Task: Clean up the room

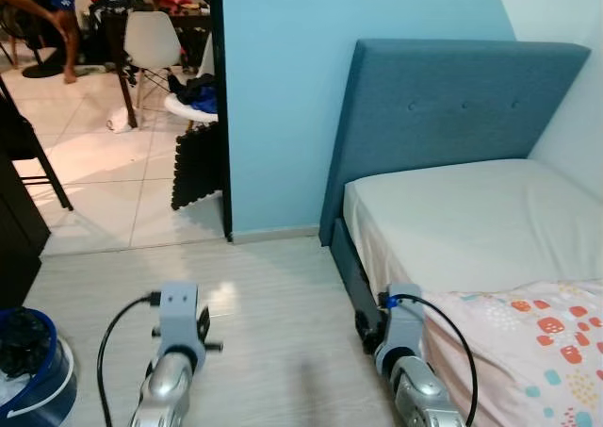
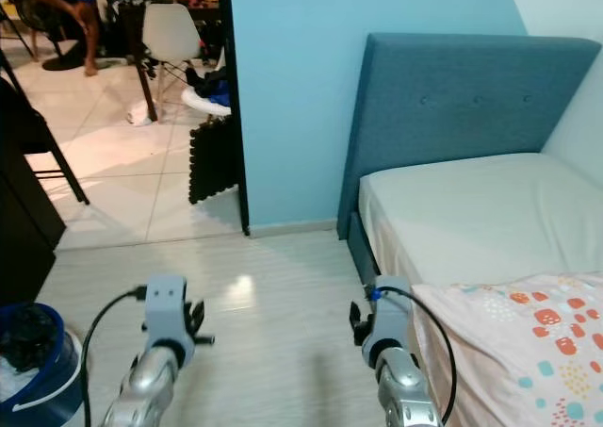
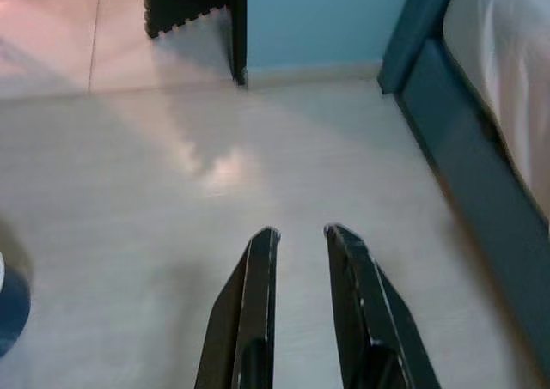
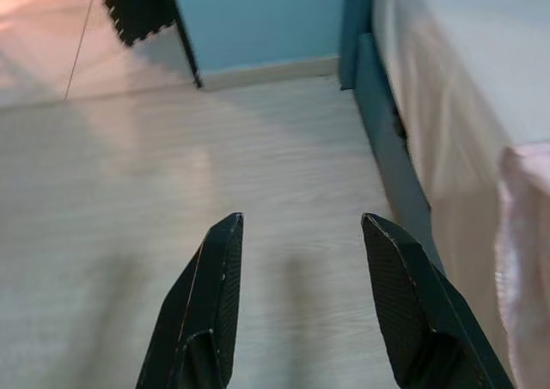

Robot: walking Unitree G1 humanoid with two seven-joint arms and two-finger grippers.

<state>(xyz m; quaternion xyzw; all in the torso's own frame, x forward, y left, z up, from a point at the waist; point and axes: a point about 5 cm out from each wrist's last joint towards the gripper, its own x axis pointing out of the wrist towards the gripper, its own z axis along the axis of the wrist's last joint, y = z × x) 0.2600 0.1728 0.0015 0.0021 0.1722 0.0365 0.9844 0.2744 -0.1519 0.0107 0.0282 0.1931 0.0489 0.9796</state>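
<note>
A blue bucket (image 1: 42, 389) holding dark cloth stands on the floor at my near left. On the bed (image 1: 471, 220) to my right lies a pale blanket (image 1: 528, 352) printed with coloured shapes, at its near end. My left arm (image 1: 179, 323) and right arm (image 1: 403, 328) are held well above the pale wood floor. In the left wrist view my left gripper (image 3: 301, 232) is open by a narrow gap, with nothing between the fingers. In the right wrist view my right gripper (image 4: 301, 221) is wide open and empty, close beside the bed frame (image 4: 382, 140).
A blue headboard (image 1: 452, 106) and a light blue wall (image 1: 283, 97) stand ahead. Through the doorway on the left are a black foam mat (image 1: 198, 163), a white chair (image 1: 151, 41), a cluttered table and a person (image 1: 47, 3). Dark furniture (image 1: 14, 238) stands at far left.
</note>
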